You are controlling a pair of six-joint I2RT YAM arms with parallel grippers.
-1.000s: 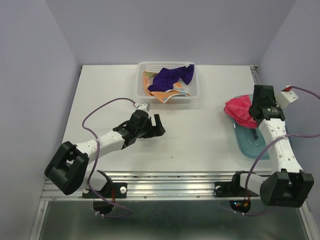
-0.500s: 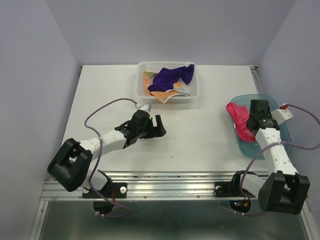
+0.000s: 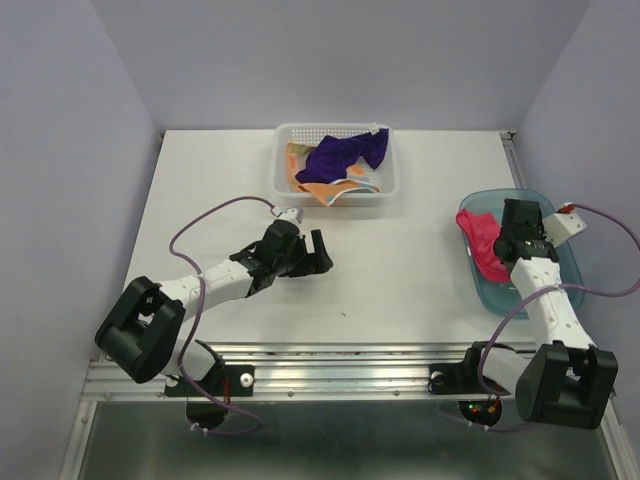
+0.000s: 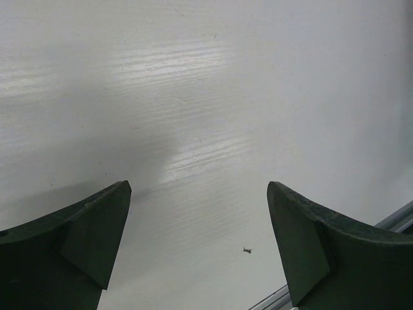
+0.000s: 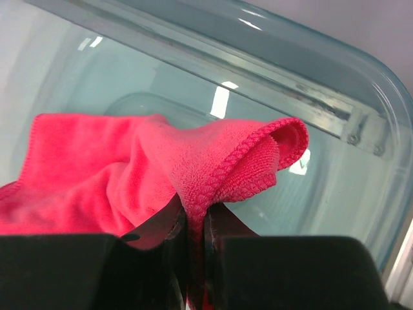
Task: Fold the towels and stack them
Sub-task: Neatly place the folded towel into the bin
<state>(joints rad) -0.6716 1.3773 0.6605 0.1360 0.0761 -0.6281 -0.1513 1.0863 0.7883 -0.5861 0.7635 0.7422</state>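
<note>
The pink towel (image 5: 161, 168) is pinched by a fold in the clenched right gripper (image 5: 195, 223). It is draped inside the tray (image 5: 335, 84), trailing from the grip toward the table's middle. The left gripper (image 4: 200, 219) is spread wide and empty, well apart.

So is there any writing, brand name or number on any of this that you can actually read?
None can be read in any view. The white basket, the teal tray and the pink towel carry no visible lettering. The small white piece on the left arm's wrist is too small to tell.
</note>
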